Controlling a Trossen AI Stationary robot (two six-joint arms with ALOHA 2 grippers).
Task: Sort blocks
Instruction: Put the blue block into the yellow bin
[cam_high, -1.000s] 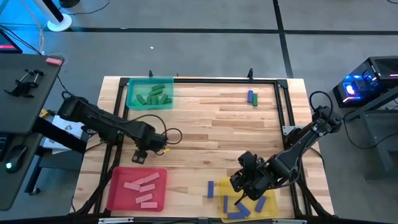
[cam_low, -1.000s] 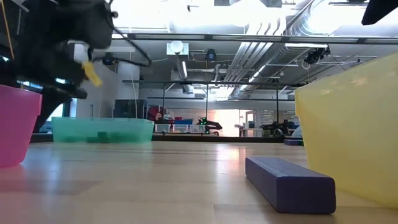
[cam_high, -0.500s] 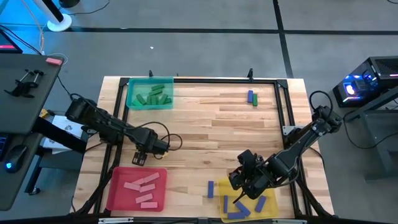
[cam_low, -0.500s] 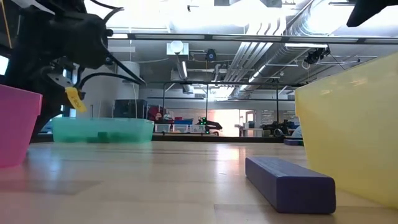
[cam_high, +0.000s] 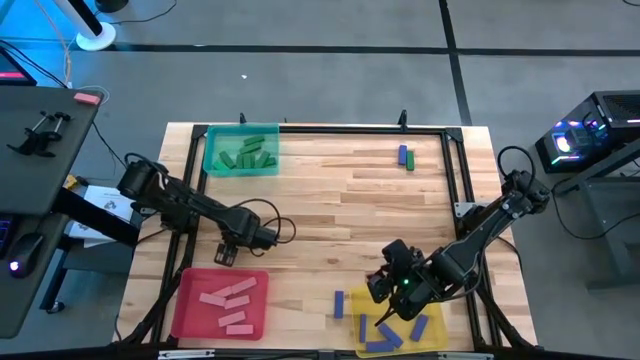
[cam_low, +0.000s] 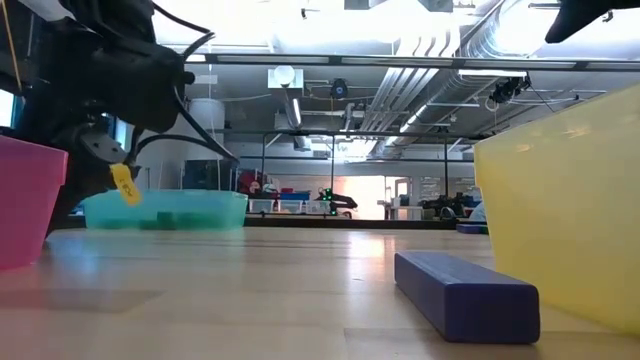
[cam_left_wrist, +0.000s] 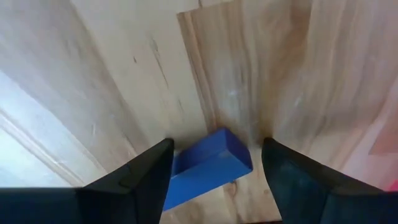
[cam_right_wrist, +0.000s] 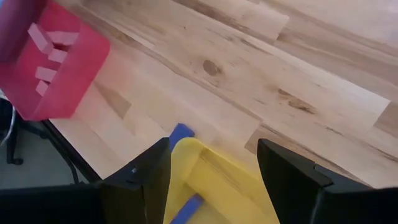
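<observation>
My left gripper (cam_high: 225, 252) hangs above the table by the red tray's (cam_high: 185, 305) far edge and is still open around a blue block (cam_left_wrist: 208, 167). My right gripper (cam_high: 387, 284) is open and empty over the far left corner of the yellow tray (cam_high: 440, 335). Pink blocks (cam_high: 228, 300) lie in the red tray. Green blocks (cam_high: 243, 155) lie in the green tray. Blue blocks (cam_high: 392, 332) lie in the yellow tray. One blue block (cam_high: 339, 303) lies flat on the table left of the yellow tray, large in the low view (cam_low: 465, 295). A blue block (cam_high: 402, 154) and a green block (cam_high: 410, 161) lie near the far right. My left gripper has the blue block between its two fingers, which point down from above. The block's near end (cam_left_wrist: 233, 155) shows slanted in the gap, close against one finger (cam_left_wrist: 146, 177). It rests on the wooden table. How far back it reaches does not show.
The green tray (cam_high: 212, 165) sits at the far left corner. A black frame (cam_high: 330, 128) runs along the table's edges. A desk and cables stand left of the table, electronics to its right. Bare wood (cam_high: 340, 215) fills the middle.
The left arm has swung its elbow toward the table's right and the gripper has tipped, its yellow tag hanging lower in the low view. The right gripper has drifted a little toward the left and far edges and risen above the yellow tray.
</observation>
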